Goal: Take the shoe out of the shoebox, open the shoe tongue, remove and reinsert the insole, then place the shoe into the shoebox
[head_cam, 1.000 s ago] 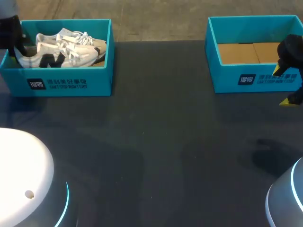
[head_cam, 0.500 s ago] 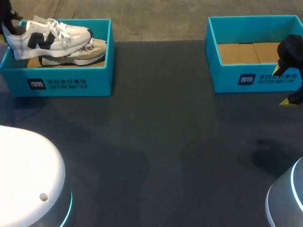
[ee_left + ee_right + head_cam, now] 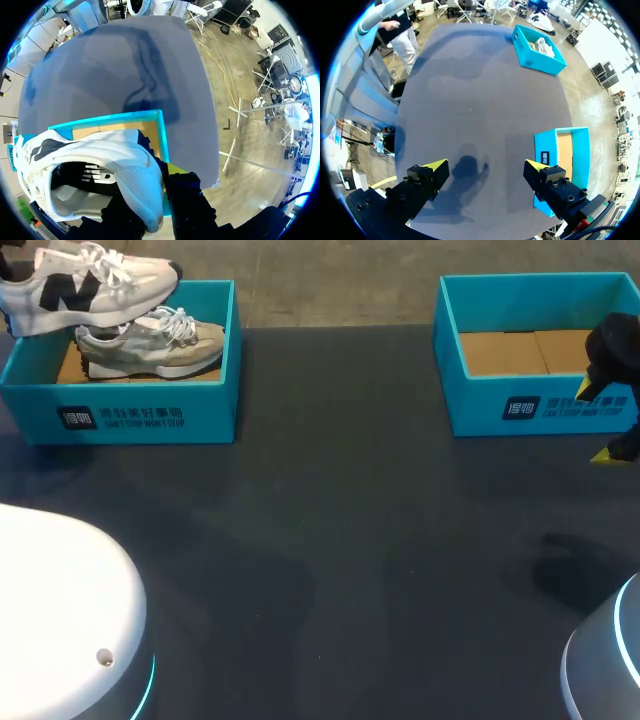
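Note:
A white shoe (image 3: 85, 285) with a black letter mark hangs above the back-left corner of the left teal shoebox (image 3: 150, 415). In the left wrist view my left gripper (image 3: 157, 200) is shut on the heel of this white shoe (image 3: 100, 165), with the shoebox (image 3: 162, 135) under it. The left gripper itself is almost out of the head view. A second, greyish shoe (image 3: 150, 340) lies inside that box. My right gripper (image 3: 600, 420) stays at the right edge, by the right shoebox (image 3: 520, 405), open and empty (image 3: 485, 167) over the table.
The right shoebox (image 3: 565, 150) shows only its cardboard floor (image 3: 525, 350). The dark table (image 3: 340, 540) stretches between the two boxes. My arms' rounded bases (image 3: 60, 620) sit at the near corners.
The left gripper has lifted the white shoe out of the left box, up and towards the back left. The greyish shoe stays in the box. The right arm has not moved.

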